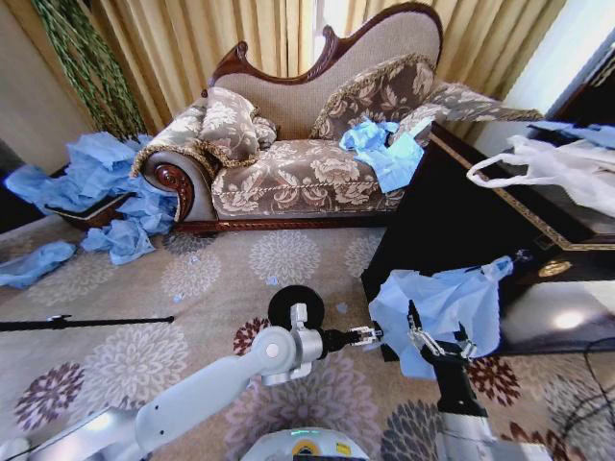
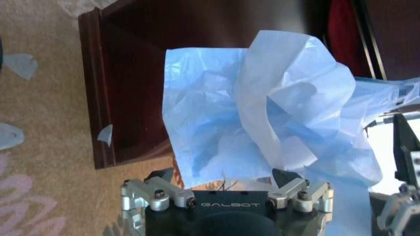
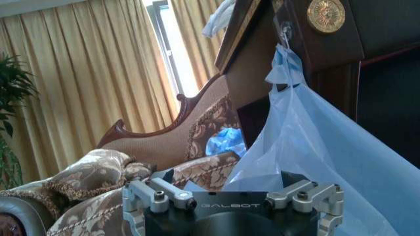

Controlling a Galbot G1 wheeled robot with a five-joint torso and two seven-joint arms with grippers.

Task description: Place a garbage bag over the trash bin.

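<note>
Head view. Thin, crinkly, translucent light blue garbage bag (image 1: pixel 444 309): hangs low against the front of the dark wooden cabinet (image 1: pixel 452 206), its top corner drawn up toward the cabinet's edge, body spread between the two arms, apparently so that a mouth can be found and opened. Small round black trash bin (image 1: pixel 296 305): on the patterned carpet (image 1: pixel 192 288), apart from the bag, behind the left arm's wrist; no bag on it yet. Left gripper (image 1: pixel 369 335): reaches across to the bag's near edge, fingers spread wide, whether touching the film I cannot tell. Right gripper (image 1: pixel 434 346): at the bag's lower middle, from below; its grip is not legible here.

Left wrist view. Garbage bag (image 2: pixel 276 123): fills the space ahead of the left gripper (image 2: pixel 226 176); jaws apart, film lying between or just past the tips. Cabinet corner behind.

Right wrist view. Garbage bag (image 3: pixel 315 147): suspended from a point high on the cabinet face, draping down past the right gripper (image 3: pixel 229 184); jaws look parted, with film beyond them. Floral upholstered sofa (image 3: pixel 131 167) beyond.
</note>
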